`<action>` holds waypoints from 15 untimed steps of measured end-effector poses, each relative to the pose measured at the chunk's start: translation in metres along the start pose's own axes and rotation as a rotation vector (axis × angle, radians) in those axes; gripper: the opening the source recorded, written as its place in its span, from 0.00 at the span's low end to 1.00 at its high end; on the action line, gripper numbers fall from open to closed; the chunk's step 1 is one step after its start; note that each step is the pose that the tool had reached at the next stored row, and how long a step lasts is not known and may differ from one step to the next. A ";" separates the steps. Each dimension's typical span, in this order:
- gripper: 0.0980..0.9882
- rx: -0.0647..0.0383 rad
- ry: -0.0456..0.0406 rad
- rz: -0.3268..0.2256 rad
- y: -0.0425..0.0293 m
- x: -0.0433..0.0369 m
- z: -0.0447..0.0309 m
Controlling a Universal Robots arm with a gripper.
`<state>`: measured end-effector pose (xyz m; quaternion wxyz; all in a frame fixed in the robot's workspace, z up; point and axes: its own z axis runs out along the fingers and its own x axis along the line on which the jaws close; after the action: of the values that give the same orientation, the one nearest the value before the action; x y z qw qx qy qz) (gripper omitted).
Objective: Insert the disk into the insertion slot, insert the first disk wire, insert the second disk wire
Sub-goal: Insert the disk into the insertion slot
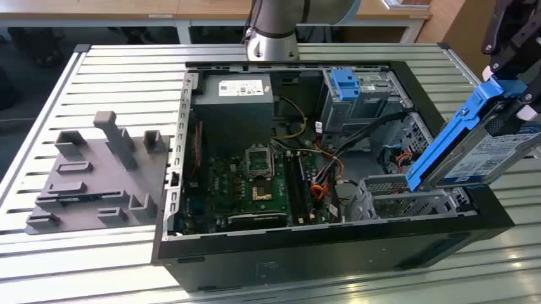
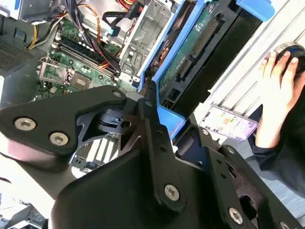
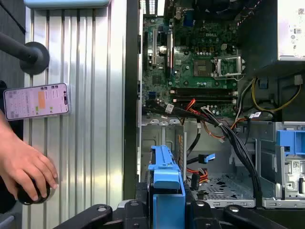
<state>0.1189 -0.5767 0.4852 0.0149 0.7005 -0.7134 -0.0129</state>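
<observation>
Blue plastic frames the silver, white-labelled disk [image 1: 486, 149], tilted at four o'clock in the exterior view, its lower corner close above the perforated insertion slot [image 1: 396, 196]. The gripper [image 1: 511, 79] pinches its upper end between its fingers. The first wrist view adds a hand [image 3: 24, 167] on a knob [image 3: 31, 193] beside a phone [image 3: 35, 101] on the slatted counter [image 3: 90, 119]. Open room in the case [image 1: 338, 247] lies toward the disk's nine o'clock.

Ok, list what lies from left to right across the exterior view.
From the left: grey jig → motherboard → slot → disk, held tilted above the slot.
</observation>
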 end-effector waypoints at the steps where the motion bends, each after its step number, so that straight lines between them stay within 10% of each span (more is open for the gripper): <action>1: 0.30 0.000 0.0000 0.000 0.0000 0.0000 0.0000; 15: 0.30 0.000 -0.0001 0.000 0.0103 0.0001 0.0008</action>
<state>0.1085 -0.5766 0.4848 0.0149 0.7005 -0.7134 -0.0129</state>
